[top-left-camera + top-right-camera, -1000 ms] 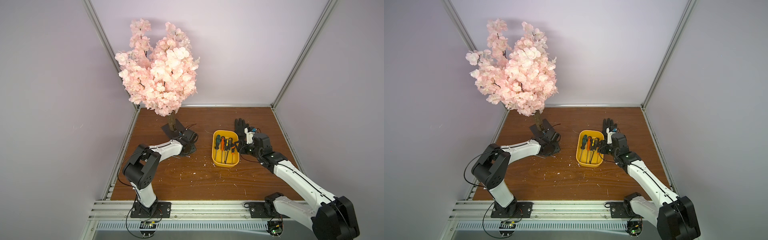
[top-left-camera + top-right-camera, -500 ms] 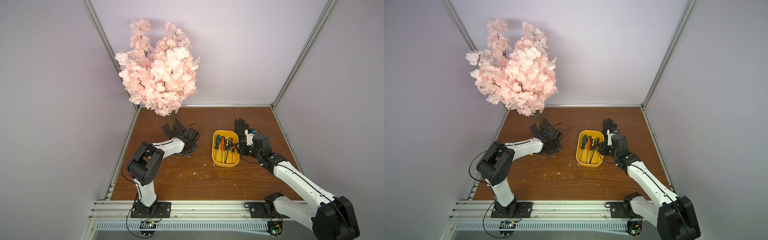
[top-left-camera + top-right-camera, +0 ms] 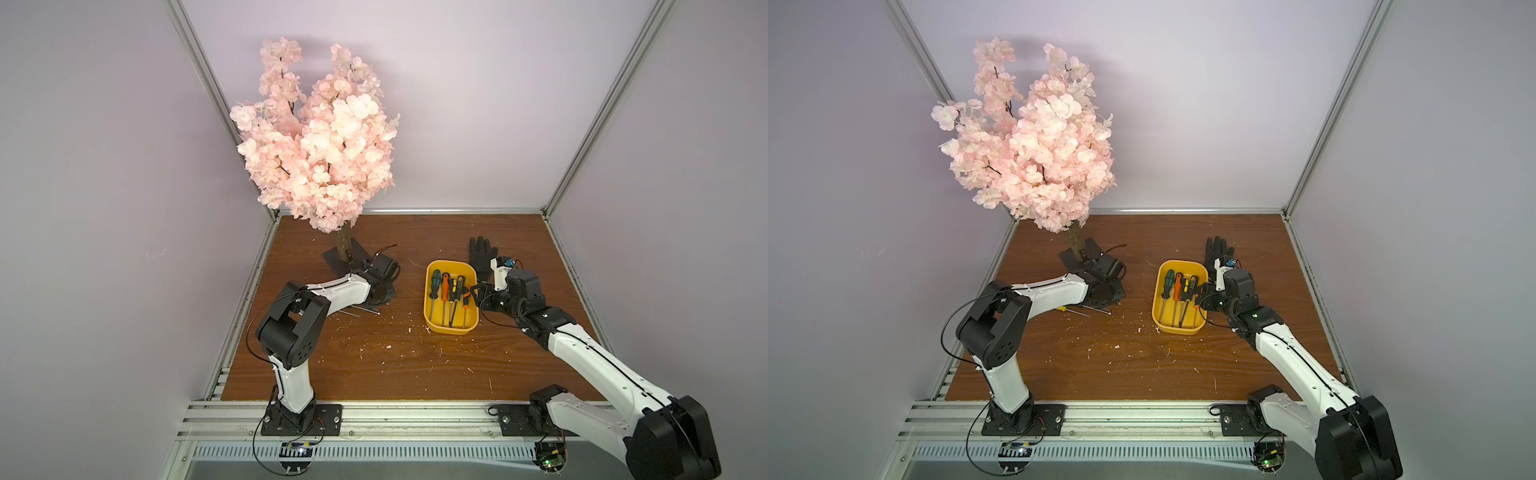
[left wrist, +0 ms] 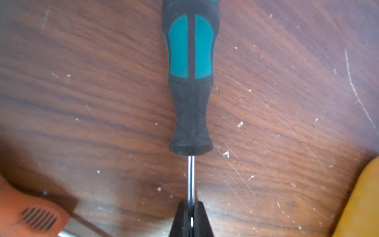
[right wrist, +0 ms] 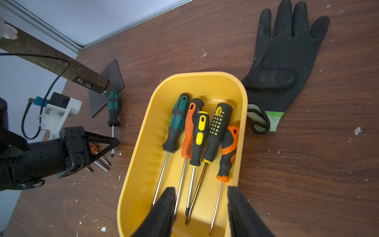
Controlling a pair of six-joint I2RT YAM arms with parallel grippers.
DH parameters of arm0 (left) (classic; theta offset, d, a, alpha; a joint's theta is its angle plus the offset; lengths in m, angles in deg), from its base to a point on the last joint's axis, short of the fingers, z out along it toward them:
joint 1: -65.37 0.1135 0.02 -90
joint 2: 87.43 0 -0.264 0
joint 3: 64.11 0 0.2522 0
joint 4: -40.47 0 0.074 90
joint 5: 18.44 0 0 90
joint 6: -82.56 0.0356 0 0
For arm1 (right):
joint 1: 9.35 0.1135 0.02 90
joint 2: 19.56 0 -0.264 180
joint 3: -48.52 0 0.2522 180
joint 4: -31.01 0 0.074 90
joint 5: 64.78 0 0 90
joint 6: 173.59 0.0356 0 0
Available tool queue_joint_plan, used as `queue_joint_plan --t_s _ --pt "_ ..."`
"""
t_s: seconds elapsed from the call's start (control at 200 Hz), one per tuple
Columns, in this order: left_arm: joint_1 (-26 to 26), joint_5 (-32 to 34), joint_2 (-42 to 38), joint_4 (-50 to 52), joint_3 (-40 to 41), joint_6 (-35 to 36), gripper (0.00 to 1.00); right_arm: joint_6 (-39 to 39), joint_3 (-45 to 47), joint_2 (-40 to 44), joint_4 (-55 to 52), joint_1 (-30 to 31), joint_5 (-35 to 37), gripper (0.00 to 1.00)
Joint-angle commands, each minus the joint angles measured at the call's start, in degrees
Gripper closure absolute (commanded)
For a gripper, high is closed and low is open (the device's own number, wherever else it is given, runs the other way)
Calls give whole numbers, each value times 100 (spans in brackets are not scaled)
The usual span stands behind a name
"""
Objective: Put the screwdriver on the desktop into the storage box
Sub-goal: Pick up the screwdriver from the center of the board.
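Observation:
A screwdriver [image 4: 190, 82] with a black and teal handle lies on the brown desktop [image 3: 395, 357]. My left gripper [image 4: 190, 205] is shut on its thin metal shaft just below the handle; the right wrist view shows the same screwdriver [image 5: 113, 108] and that gripper [image 5: 114, 143] left of the storage box. The yellow storage box [image 3: 451, 329] holds several screwdrivers [image 5: 196, 133] lying side by side. At the box's right edge my right gripper [image 5: 202, 190] hangs open, holding nothing. In both top views the screwdriver held by the left gripper [image 3: 384, 293] is hidden under the arm.
More screwdrivers lie on the desktop under the left arm: an orange handle [image 4: 30, 215] and bare shafts [image 3: 365, 309]. A black glove [image 3: 482, 253] lies behind the box. A pink blossom tree [image 3: 320, 158] stands on a dark base plate [image 3: 345, 259] at the back left.
My left gripper has closed onto the teal screwdriver's shaft, and the left arm has shifted slightly. The right arm has not moved.

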Motion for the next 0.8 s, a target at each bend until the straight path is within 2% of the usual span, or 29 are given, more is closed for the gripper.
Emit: queue_joint_plan --t_s 0.0,0.22,0.39,0.52,0.641,0.796 --pt "-128 -37 -215 237 -75 519 100 -81 -139 47 81 -52 28 53" --pt "-585 77 -674 245 -330 1348 100 -132 -444 -147 142 -77 -356 52" --pt "-662 -275 -1162 -141 -36 1663 100 -131 -585 -259 278 -69 -663 52" --pt "-701 -808 -1835 -934 492 1938 100 -143 -672 -330 574 -69 -1301 52" --pt "-822 -1215 -2334 -1521 820 2268 100 100 -813 -555 997 -54 -2230 51" --pt "-1150 -1292 -2613 -1871 948 2505 100 530 -900 -767 1632 45 -2631 51"
